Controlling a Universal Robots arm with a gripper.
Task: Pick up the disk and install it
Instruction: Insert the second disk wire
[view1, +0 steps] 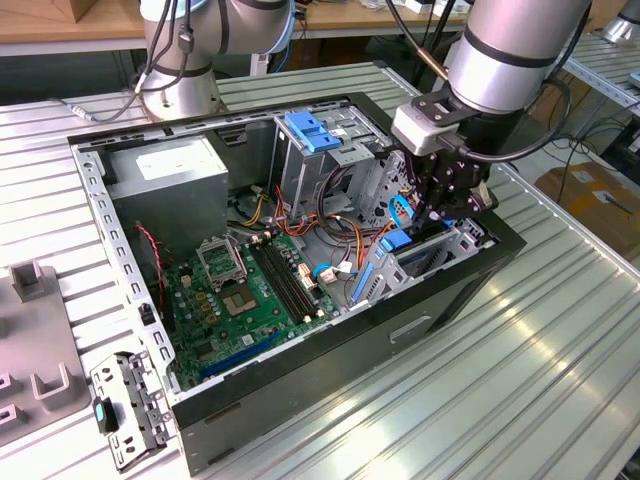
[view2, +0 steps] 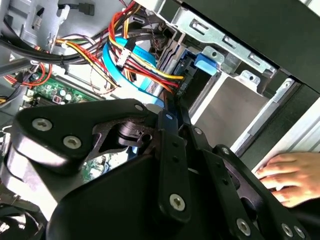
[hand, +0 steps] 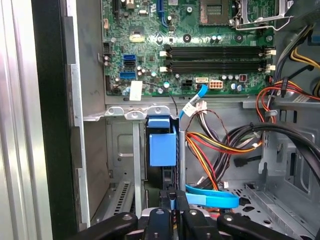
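One disk (hand: 169, 177), one gripper (view1: 440, 212), one open computer case (view1: 300, 372), one motherboard (view1: 240, 300), one person's hand (view2: 287, 177). Stands on edge (blue carrier around it) in the drive bay at the case's corner on the exterior view's right, directly under the gripper. Fingers (hand: 182, 201) drawn together at the disk's upper edge; grasp not discernible. Sits on a ribbed metal table (view1: 540, 340), workshop benches behind.

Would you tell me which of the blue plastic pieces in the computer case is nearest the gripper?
The blue piece just beneath the gripper, not the cage-top latch.
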